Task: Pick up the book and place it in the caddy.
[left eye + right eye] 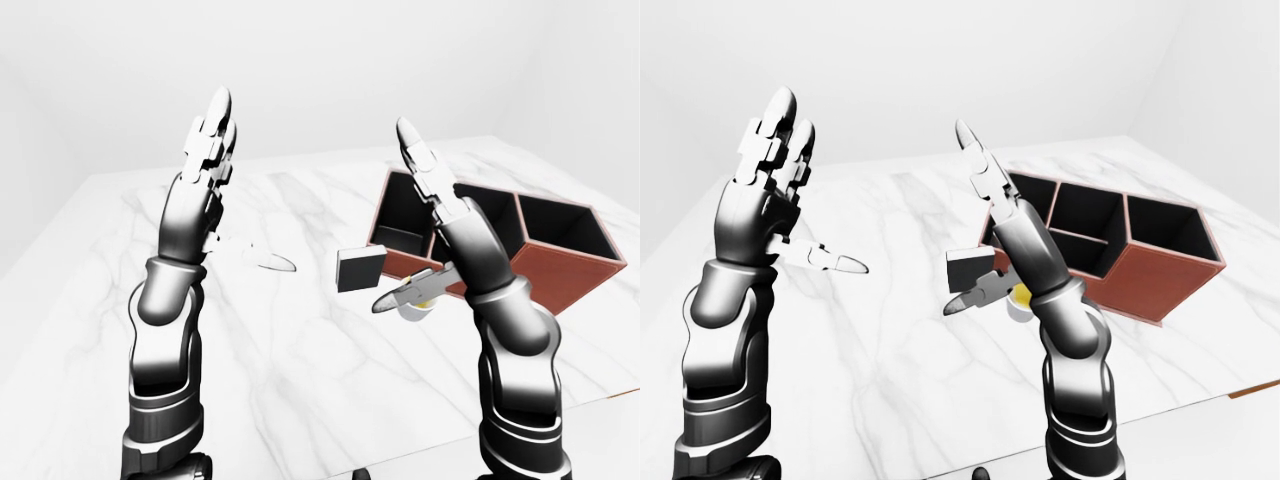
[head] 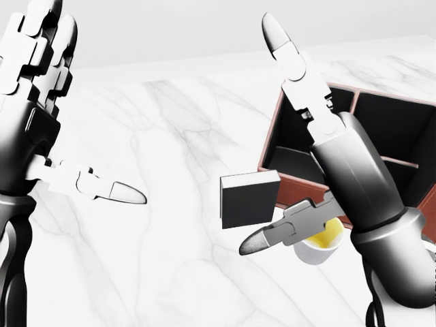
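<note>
I hold both arms raised over the white marble-patterned tabletop (image 1: 300, 350), fingers up and nothing grasped. My right hand (image 2: 310, 129), a grey hand of jointed metal, stands with its long fingers stretched toward the top of the head view and its thumb jutting out to the view's left; it is spread wide and grips nothing. My left hand (image 2: 37, 75) is likewise unclenched, fingers upright at the view's left edge, thumb pointing right across bare marble.

The small dark book with a pale top edge (image 2: 248, 199) stands on the table just to the view's left of my right thumb, near it but not, as far as I can tell, touching. Its broad dark face is turned toward the camera. It sits beside the near corner of the reddish-brown open-topped caddy with black compartments (image 1: 1160, 275), which lies to the view's right, partly behind my right forearm. A small white cup with yellow contents (image 2: 319, 245) rests under that thumb, close against the caddy wall.

My judgement: the right hand is clearly the nearer one, the left well apart from the book. The grasp turns on bringing the right hand down and to the view's left, with the cup crowding that approach.
</note>
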Controlling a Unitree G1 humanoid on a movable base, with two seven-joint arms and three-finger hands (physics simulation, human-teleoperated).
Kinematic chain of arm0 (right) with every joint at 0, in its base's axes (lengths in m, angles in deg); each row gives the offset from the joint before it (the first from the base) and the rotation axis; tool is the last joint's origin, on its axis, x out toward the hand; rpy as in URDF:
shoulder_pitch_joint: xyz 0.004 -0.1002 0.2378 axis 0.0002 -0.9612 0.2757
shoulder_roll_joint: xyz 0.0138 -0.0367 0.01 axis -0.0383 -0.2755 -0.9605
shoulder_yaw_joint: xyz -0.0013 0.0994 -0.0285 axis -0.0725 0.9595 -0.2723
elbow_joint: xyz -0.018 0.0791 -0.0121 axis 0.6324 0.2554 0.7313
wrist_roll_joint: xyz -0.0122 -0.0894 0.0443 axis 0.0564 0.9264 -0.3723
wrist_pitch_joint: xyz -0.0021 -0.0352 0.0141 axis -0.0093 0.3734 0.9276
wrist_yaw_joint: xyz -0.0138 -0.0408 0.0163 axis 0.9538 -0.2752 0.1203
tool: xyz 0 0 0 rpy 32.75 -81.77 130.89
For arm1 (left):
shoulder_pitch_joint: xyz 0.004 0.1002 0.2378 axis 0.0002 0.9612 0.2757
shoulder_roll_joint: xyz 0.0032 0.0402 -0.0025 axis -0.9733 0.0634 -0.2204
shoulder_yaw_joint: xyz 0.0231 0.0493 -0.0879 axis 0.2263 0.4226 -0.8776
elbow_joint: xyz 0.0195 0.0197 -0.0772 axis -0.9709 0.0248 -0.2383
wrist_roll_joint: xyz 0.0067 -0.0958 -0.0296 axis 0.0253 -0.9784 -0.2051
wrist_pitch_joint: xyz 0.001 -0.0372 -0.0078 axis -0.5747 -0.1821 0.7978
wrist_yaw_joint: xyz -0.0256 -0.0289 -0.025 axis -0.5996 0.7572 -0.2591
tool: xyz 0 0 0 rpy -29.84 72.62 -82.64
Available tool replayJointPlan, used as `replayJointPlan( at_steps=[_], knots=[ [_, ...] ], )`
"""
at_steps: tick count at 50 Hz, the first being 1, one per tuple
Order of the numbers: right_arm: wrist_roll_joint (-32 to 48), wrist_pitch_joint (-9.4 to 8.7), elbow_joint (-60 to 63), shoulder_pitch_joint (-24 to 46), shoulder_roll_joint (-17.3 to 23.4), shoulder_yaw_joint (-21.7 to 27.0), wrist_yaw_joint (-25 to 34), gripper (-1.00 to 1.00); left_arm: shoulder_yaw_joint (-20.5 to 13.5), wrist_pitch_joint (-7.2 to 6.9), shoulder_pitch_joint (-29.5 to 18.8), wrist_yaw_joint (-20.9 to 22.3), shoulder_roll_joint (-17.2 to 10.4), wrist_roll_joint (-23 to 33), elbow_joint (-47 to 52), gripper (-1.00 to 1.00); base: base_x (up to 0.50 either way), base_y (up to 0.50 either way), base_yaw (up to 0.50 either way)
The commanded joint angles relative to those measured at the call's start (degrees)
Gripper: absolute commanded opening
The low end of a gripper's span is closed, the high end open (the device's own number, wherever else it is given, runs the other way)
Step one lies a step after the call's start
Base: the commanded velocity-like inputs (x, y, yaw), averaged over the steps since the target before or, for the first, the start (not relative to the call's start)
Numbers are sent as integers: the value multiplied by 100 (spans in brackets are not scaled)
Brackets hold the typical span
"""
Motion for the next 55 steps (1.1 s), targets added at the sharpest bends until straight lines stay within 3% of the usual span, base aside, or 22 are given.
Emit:
replayJointPlan(
  at_steps=[1, 13, 16, 22, 34, 55],
  knots=[
    [84, 0, -51, -57, -28, -47, -65, 100, 9, 0, 42, 10, 20, 6, 80, 100, 0, 0, 0],
    [691, 0, -586, 306, 34, -192, -217, 100, -29, 0, 62, 11, 9, -38, 121, 100, 0, 0, 0],
    [996, 0, -826, 510, 36, -362, 143, 100, -44, 0, 77, 18, -3, -55, 154, 100, 0, 0, 0],
    [1399, 0, -1537, 768, -25, -360, 217, 100, -78, 0, 83, 25, -29, -94, 222, 100, 0, 0, 0],
    [1959, 0, -3446, 1524, 69, -217, -413, 100, -146, 0, 136, 46, -72, -189, 420, 100, 0, 0, 0],
    [2834, 0, -4773, 1786, 43, -362, -595, 100, -179, 0, 139, 41, -103, -272, 463, 100, 0, 0, 0]
  ],
)
